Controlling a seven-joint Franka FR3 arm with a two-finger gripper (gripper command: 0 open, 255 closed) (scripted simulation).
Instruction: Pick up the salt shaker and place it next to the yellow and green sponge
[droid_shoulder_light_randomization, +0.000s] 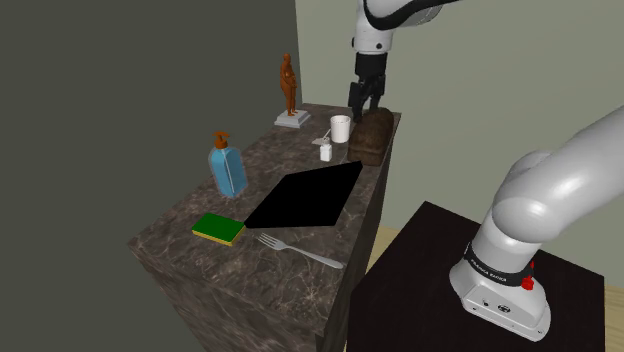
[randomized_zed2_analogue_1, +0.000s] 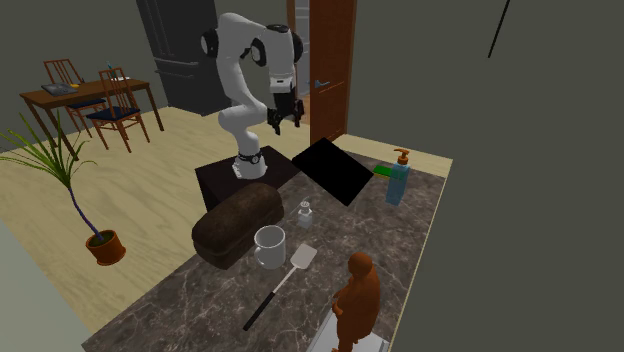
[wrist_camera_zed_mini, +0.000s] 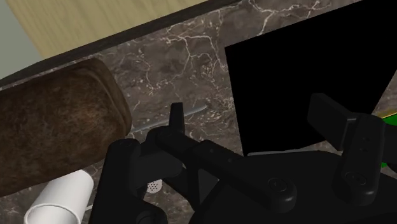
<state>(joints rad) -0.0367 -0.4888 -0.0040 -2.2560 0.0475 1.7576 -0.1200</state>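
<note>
Gripper (wrist_camera_zed_mini: 251, 118): jaws stand wide apart with nothing between them. One black finger (wrist_camera_zed_mini: 176, 119) shows against the marbled top, the other against the flat black panel (wrist_camera_zed_mini: 299, 76). No contact with any item. In the shoulder view the gripper (droid_shoulder_light_randomization: 364, 98) hangs in the air above the far end of the counter (droid_shoulder_light_randomization: 180, 240), over the bread loaf (droid_shoulder_light_randomization: 372, 135). In the second exterior view the gripper (randomized_zed2_analogue_1: 277, 118) is likewise raised, well above the work surface.

Salt shaker (droid_shoulder_light_randomization: 326, 151): small and white, upright on the dark marbled counter (randomized_zed2_analogue_1: 420, 240), not held. The shaker (randomized_zed2_analogue_1: 304, 212) stands just beside the white cup (randomized_zed2_analogue_1: 270, 246) and near the brown loaf (randomized_zed2_analogue_1: 237, 226), between them and the black panel (randomized_zed2_analogue_1: 332, 170). In the wrist view its perforated top (wrist_camera_zed_mini: 154, 185) shows just past the gripper body, partly hidden, near the cup (wrist_camera_zed_mini: 60, 200) and the loaf (wrist_camera_zed_mini: 51, 127).

Sponge (droid_shoulder_light_randomization: 219, 228): green on top with a yellow edge, flat on the counter beyond the black panel (droid_shoulder_light_randomization: 305, 195), well apart from the shaker. A blue soap bottle (droid_shoulder_light_randomization: 227, 168) with an orange pump stands near it.

Other items: a fork (droid_shoulder_light_randomization: 300, 250) lies near the sponge, a spatula (randomized_zed2_analogue_1: 280, 285) lies beside the cup, and a brown figurine (droid_shoulder_light_randomization: 290, 90) on a pale base stands at the loaf's end.
</note>
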